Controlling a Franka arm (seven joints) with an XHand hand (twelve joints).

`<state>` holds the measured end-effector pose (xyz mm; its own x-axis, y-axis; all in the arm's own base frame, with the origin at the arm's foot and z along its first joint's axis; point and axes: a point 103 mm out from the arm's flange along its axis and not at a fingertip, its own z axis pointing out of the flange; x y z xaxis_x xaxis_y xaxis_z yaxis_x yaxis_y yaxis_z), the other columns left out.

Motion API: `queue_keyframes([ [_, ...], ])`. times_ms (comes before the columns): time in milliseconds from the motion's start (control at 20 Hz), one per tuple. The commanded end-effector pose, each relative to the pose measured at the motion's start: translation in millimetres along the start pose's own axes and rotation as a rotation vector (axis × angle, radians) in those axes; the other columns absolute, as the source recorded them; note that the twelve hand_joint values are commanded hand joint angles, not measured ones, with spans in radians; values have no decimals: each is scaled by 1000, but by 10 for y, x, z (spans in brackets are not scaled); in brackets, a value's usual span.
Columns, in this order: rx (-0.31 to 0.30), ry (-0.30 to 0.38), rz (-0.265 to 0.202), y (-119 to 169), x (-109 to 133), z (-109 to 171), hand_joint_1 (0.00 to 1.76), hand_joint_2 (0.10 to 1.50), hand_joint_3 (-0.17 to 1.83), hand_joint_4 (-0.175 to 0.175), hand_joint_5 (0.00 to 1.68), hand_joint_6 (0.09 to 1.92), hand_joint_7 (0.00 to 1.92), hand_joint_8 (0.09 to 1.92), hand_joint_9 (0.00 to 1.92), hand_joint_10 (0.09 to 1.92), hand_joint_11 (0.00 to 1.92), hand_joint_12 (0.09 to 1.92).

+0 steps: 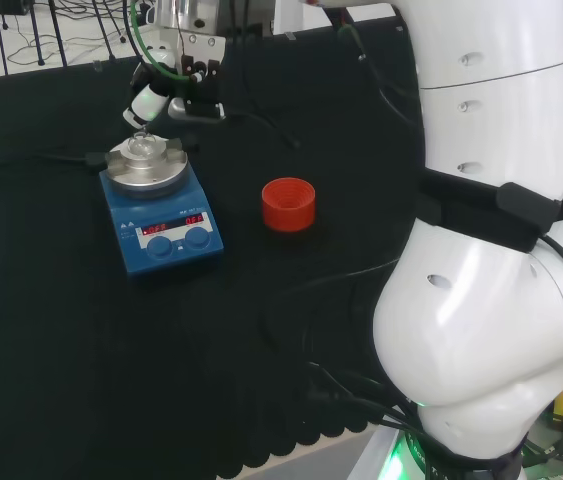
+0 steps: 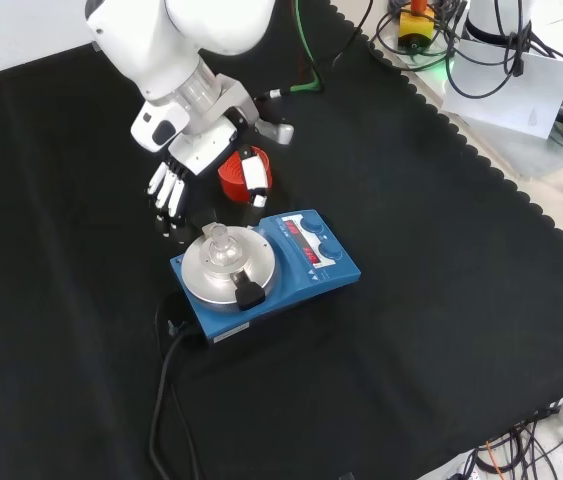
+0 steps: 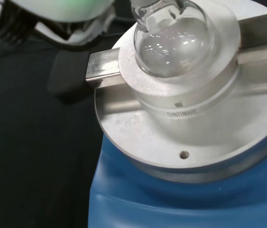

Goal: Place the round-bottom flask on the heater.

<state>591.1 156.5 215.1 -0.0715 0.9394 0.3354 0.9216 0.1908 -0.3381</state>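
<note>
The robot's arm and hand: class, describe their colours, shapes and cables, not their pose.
The arm is glossy white, with bulky rounded links and a black band at one joint. Black cables trail along it and a green one runs near the wrist. The hand is black and white, with white fingers tipped black.

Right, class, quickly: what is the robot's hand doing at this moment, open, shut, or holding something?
Hand: open, fingers straight and holding nothing; the clear glass round-bottom flask sits apart from it on the blue heater's silver metal block.
</note>
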Motion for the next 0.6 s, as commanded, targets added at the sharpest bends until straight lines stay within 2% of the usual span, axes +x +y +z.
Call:
queue_keyframes([
  [50,-21,-20,9,-291,-75,-140,811,545,536,-42,348,183,289,706,500,732,154,1422],
  [600,-60,-34,34,-854,-218,-231,819,567,535,-50,379,135,311,709,526,726,154,1426],
])
